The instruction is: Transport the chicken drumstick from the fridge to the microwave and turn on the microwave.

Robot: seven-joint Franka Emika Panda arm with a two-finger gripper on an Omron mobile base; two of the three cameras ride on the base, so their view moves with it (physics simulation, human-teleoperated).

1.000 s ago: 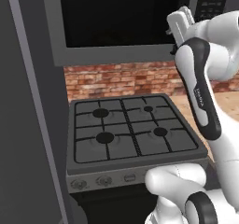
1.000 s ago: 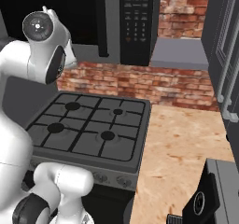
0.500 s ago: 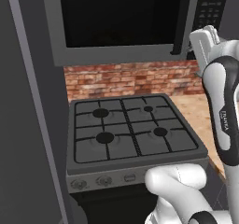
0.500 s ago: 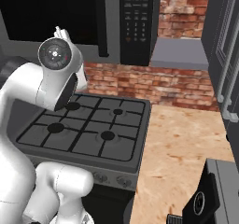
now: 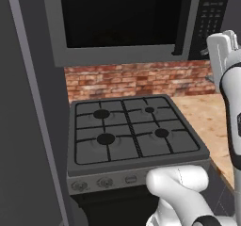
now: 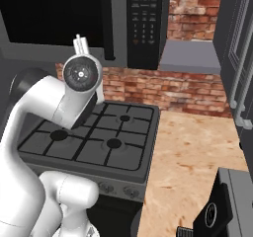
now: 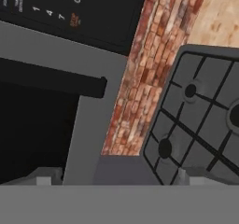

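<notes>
The microwave (image 5: 122,22) hangs above the stove, its dark glass door shut and its black button panel (image 6: 144,26) on the right. My gripper (image 7: 114,178) is raised in front of the door's lower right corner, below the handle (image 7: 51,80) and the panel (image 7: 70,8). Its fingertips (image 7: 186,176) stand far apart with nothing between them, so it is open. In the right base view the hand (image 6: 81,73) points away towards the microwave. The chicken drumstick is out of view, and so is the inside of the fridge.
A gas stove (image 5: 132,135) with several burners sits under the microwave, backed by a red brick wall (image 5: 136,79). A wooden counter (image 6: 192,162) lies to its right. A tall grey panel (image 5: 23,126) rises at the left, and dark cabinets (image 6: 239,58) at the far right.
The arm has swung: the hand has moved rightward in both base views and sunk lower in front of the microwave. The jaws have stayed open and empty.
</notes>
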